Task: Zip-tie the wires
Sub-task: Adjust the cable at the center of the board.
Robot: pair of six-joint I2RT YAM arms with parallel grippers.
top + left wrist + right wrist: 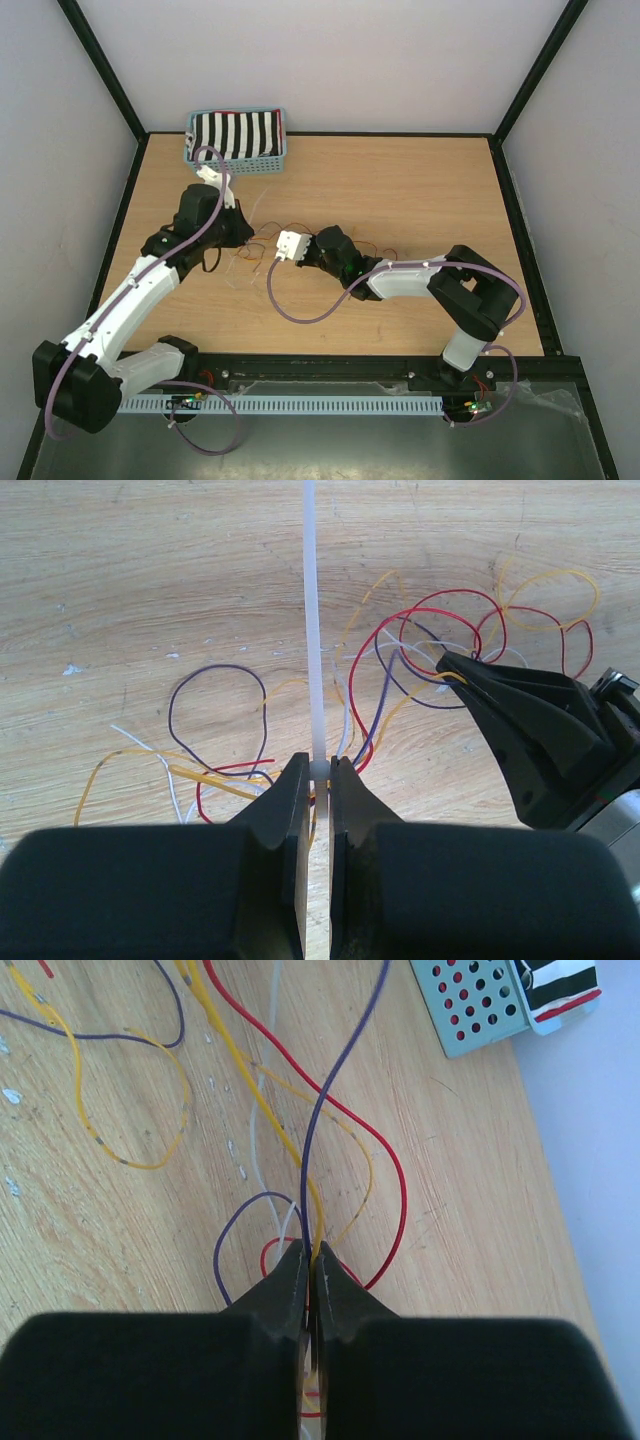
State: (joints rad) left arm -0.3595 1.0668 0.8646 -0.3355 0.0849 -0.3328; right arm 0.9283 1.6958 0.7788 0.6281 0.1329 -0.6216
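Note:
The wires (362, 742) are thin red, yellow, purple and white strands looping loosely over the wooden table (400, 190). A white zip tie (311, 630) stands straight up from my left gripper (319, 772), which is shut on its lower end just above the strands. My right gripper (308, 1250) is shut on a purple and a yellow wire (304, 1170) that run up out of its tips. In the left wrist view the right gripper (450, 668) sits at the right, its tip among the red loops. From above, both grippers (243, 238) (270, 250) meet over the wires (262, 240).
A light blue perforated basket (236, 160) holding a black-and-white striped cloth (235, 133) stands at the table's far left; its corner (470, 1005) shows in the right wrist view. More wire loops (375, 247) lie behind the right arm. Thick purple arm cables (300, 310) hang over the table.

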